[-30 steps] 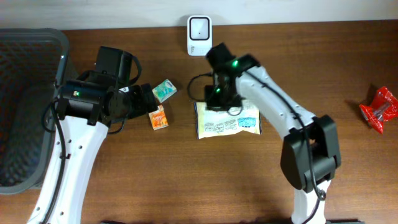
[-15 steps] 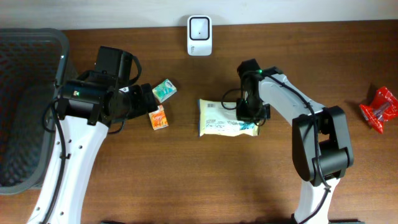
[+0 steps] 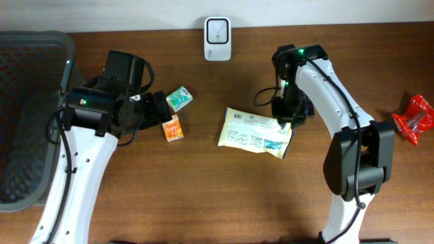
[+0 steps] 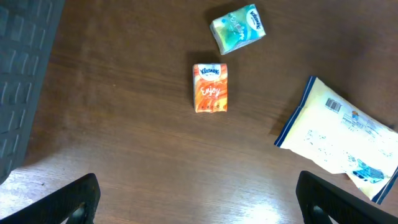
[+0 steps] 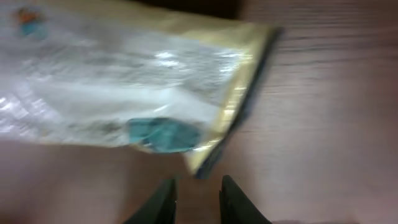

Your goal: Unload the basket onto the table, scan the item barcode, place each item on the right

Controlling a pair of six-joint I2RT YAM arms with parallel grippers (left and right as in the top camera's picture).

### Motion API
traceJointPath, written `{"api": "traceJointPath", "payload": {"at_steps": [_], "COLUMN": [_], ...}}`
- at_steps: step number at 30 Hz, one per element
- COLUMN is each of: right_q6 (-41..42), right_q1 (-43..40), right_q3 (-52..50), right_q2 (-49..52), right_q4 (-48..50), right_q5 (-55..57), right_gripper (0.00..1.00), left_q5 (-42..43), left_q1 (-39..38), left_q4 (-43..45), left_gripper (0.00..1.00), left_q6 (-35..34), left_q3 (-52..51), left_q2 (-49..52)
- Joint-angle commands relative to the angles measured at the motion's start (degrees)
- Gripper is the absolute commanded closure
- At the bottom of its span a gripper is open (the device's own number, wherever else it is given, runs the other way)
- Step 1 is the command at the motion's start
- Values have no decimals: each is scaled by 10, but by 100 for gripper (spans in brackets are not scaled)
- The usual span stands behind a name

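The item is a yellow snack packet (image 3: 256,132) lying flat on the table, tilted, with its barcode (image 3: 237,116) facing up at its left end. The white scanner (image 3: 217,30) stands at the table's back edge. My right gripper (image 3: 287,115) hovers over the packet's right end. In the right wrist view its jaws (image 5: 198,199) stand a little apart with bare wood between them, and the packet's corner (image 5: 211,158) lies just ahead of the tips. My left gripper (image 4: 199,199) is wide open and holds nothing. The packet (image 4: 339,140) lies to its right.
An orange tissue pack (image 3: 173,127) and a green one (image 3: 179,99) lie beside my left gripper (image 3: 159,108). A dark basket (image 3: 27,115) fills the far left. A red wrapper (image 3: 413,118) sits at the right edge.
My right arm has swung right, away from the scanner, leaving the packet roughly where it was. Its jaws have parted and the packet now lies free and more tilted. The left arm has not moved.
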Motion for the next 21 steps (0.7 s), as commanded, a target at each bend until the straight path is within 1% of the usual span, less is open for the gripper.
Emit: {"api": "traceJointPath", "payload": {"at_steps": [1,2,3,4,5,6,7,9,10,12,14,17,19,21], "right_q6": [-41,-40,-38,-36,-36,-33,-19,22,25,24,24,25,24,19], "right_q1": [24,31,35,39,41,42,42,41,40,34,25,8,-8,-13], "right_q3": [-37,-51,-62,-74,-87,-100,-120,-163,-186,-200,-199,-182,-139,-111], "right_q2": [-1,-1,-1,-1,-1,-1,-1,-1,-1,-1,-1,-1,-2,-2], "right_q4": [8,11,18,29,44,61,84,121,138,143,138,108,68,51], "right_q5": [-70,-60,-53,-49,-45,-34,-16,27,40,61,101,146,128,97], "right_gripper": [76,77,82,82,82,86,87,87,86,85,83,83,82,77], "left_q5": [-2,-2,-2,-2,-2,-2,-2,-2,-2,-2,-2,-2,-2,-2], "left_q1": [-1,-1,-1,-1,-1,-1,-1,-1,-1,-1,-1,-1,-1,-1], "left_q4": [0,0,1,1,0,1,1,0,0,0,0,1,0,1], "left_gripper": [1,1,1,1,1,1,1,1,1,1,1,1,1,1], "left_q6": [-7,-7,-7,-7,-7,-7,-7,-7,-7,-7,-7,-7,-7,-7], "left_q3": [-1,-1,-1,-1,-1,-1,-1,-1,-1,-1,-1,-1,-1,-1], "left_q2": [1,1,1,1,1,1,1,1,1,1,1,1,1,1]}}
